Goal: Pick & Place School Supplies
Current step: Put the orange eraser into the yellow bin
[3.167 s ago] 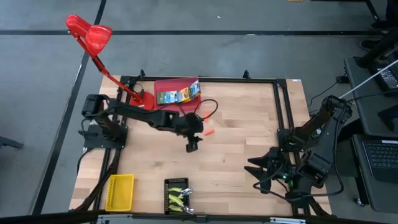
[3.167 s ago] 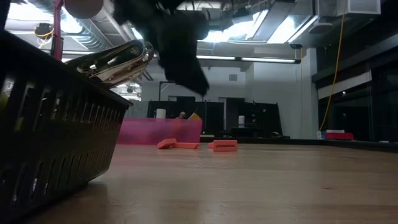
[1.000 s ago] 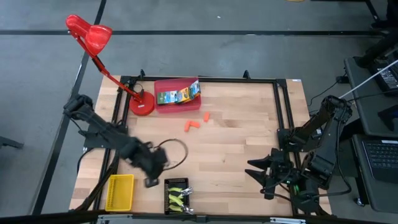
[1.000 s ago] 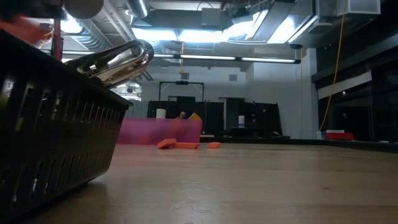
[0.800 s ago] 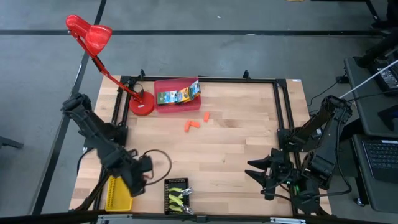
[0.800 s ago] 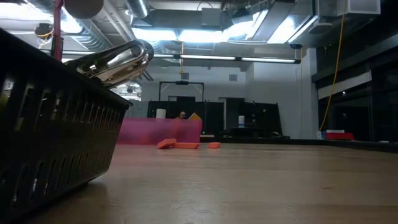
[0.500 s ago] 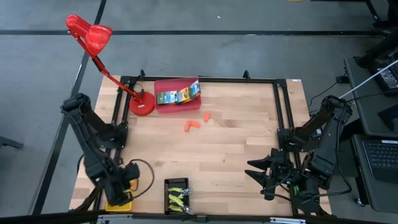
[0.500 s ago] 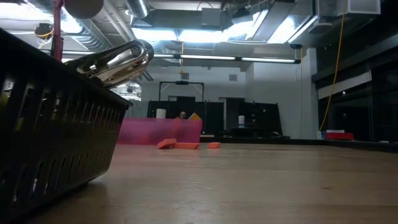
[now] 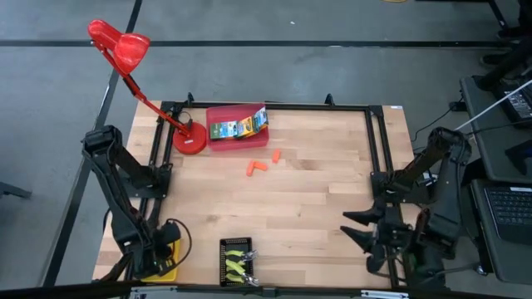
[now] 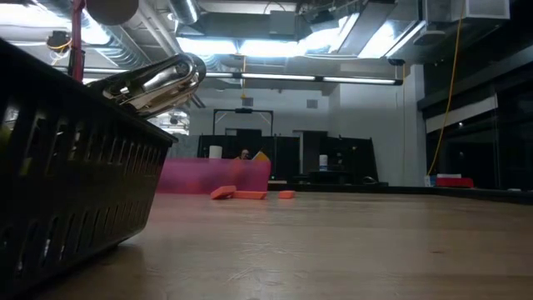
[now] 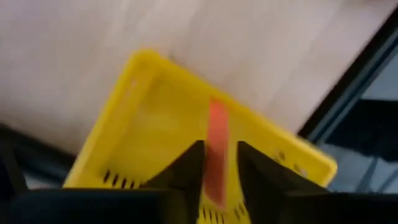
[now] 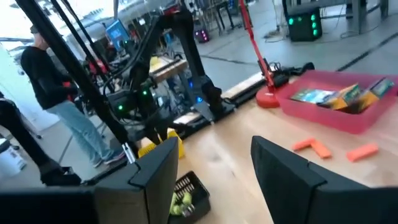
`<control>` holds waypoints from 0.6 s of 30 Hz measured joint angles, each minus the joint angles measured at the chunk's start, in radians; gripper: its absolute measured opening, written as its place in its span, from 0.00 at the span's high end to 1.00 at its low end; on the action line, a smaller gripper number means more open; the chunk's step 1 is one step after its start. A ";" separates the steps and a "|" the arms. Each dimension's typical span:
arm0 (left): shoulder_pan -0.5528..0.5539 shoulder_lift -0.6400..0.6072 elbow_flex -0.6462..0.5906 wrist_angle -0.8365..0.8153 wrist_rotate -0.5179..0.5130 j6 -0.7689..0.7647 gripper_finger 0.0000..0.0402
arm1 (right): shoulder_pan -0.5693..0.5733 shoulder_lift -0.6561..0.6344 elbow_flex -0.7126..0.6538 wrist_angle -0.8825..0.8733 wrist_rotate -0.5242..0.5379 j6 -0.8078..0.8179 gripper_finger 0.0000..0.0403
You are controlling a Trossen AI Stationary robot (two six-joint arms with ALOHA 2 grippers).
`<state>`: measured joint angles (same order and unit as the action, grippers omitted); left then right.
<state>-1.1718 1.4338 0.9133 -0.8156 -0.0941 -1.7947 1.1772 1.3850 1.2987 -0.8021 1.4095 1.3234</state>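
My left gripper (image 9: pixel 155 256) hangs over the yellow tray (image 9: pixel 172 266) at the table's near left corner, shut on a stubby orange piece (image 11: pixel 217 149). Three more orange pieces (image 9: pixel 254 169) (image 9: pixel 275 155) lie on the wood mid-table. The green-and-yellow boxes (image 9: pixel 238 127) sit in the red tray (image 9: pixel 218 141) at the far edge. Yellow-green-handled tools (image 9: pixel 237 262) lie in the black tray (image 9: pixel 225 246) at the near edge. My right gripper (image 9: pixel 351 227) waits open near the table's right near corner. My left gripper pinches the orange piece between its two fingers (image 11: pixel 188 167), which lie one on each long side of it. The piece's free end (image 11: pixel 217 115) sticks out past the fingertips, over the yellow tray's floor (image 11: pixel 155 130). Whether the piece touches the tray cannot be told.
A red desk lamp (image 9: pixel 189 138) stands at the far left beside the red tray. The black frame rail (image 9: pixel 376 141) runs along the table's right side. Bare wood spreads between the orange pieces and the near trays. A person (image 12: pixel 46 87) stands beyond the table's left side.
My left arm has swung from the near middle of the table toward the near left corner, carrying the orange piece, and now hangs over the yellow tray. My right gripper has shifted a little toward the right edge.
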 joint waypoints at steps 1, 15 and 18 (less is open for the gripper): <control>0.000 0.000 -0.004 0.001 -0.023 0.001 0.73 | 0.009 -0.009 0.000 -0.058 0.004 0.048 0.49; 0.065 0.000 -0.038 0.004 -0.256 0.170 0.44 | 0.094 -0.182 -0.005 -0.770 0.162 0.631 0.49; 0.146 0.000 -0.038 0.051 -0.267 0.347 0.46 | 0.079 -0.253 -0.014 -0.767 0.062 0.529 0.49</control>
<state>-1.0255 1.4338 0.8749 -0.7651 -0.3615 -1.4481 1.2566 1.1319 1.2850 -1.5693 1.4713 1.8529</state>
